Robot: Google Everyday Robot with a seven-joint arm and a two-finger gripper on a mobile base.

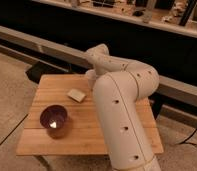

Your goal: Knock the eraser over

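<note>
at the far left, bare grey floor and a dark flat mat just beyond the back left corner of the wooden table. on the table's left half sits a dark bowl with a bright glint inside. up and right of it, apart, a small pale block lies flat. just right of the block a pale cup stands by the table's back edge; the gripper is hidden behind the arm, and whether it is apart or together i cannot tell. the eraser shows nowhere. if it is on the table, it is likely behind the white arm, which covers the middle and right of the top. so which way it lies from the gripper, and its long axis, can't be judged here. behind, a long pale rail runs under a dark wall
</note>
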